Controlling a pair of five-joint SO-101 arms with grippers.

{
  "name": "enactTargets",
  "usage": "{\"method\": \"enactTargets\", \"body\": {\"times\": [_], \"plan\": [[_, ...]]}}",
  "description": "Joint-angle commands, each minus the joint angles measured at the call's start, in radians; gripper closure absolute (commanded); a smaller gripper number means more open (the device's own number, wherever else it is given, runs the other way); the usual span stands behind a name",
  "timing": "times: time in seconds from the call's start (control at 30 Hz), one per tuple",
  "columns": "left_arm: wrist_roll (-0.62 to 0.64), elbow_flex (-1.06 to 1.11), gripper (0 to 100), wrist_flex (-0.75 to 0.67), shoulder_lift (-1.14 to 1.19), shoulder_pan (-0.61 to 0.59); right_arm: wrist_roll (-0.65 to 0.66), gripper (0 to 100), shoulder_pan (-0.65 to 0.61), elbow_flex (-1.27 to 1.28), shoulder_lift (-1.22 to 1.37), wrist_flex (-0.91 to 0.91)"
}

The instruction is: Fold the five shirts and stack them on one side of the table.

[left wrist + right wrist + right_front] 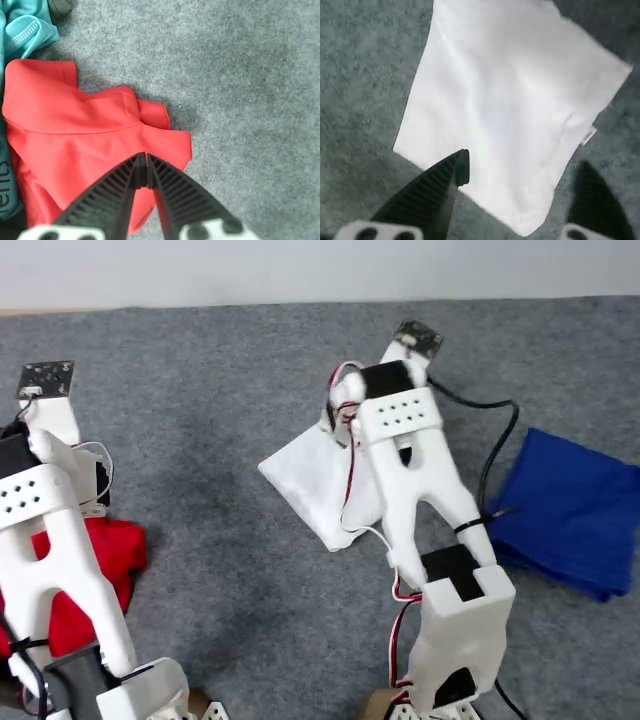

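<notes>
My right pincer (pixel 526 182) stands spread, its two black ribbed fingers wide apart above a folded white cotton shirt (pixel 510 100). In the high view I see that white shirt lying flat at the centre of the frame, a rough square turned cornerwise, partly covered by the right arm. Further out, at the right edge of the frame, a folded dark blue fabric shirt (pixel 570 510) lies apart from the white one, with the arm's black cable running between them.

My left pincer (pixel 146 172) is pressed together, its fingertips meeting over a crumpled bright red fabric shirt (pixel 85 135). In the high view the red shirt sits at the lower left of the frame, half under the left arm. A bunched teal fabric shirt (pixel 25 30) lies right against the red one's edge. All of it rests on the grey carpet-like surface (pixel 220 410).
</notes>
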Motion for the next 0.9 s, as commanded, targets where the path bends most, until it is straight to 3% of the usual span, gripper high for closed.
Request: {"method": "enactTargets", "body": {"times": [0.0,0.6,0.7,0.87], "plan": [[-0.009,-0.005,99,0.003,-0.035,0.0,-0.072,48.9,-0.001,-0.015,0.005,-0.027],[-0.057,-0.004,99,0.005,-0.035,-0.003,-0.143,53.1,0.016,-0.026,0.441,-0.404],[-0.057,-0.004,99,0.005,-0.035,-0.003,-0.137,62.1,0.016,-0.066,0.453,-0.381],[-0.057,-0.004,99,0.005,-0.034,-0.003,-0.132,87.6,0.03,-0.077,0.467,-0.367]]}}
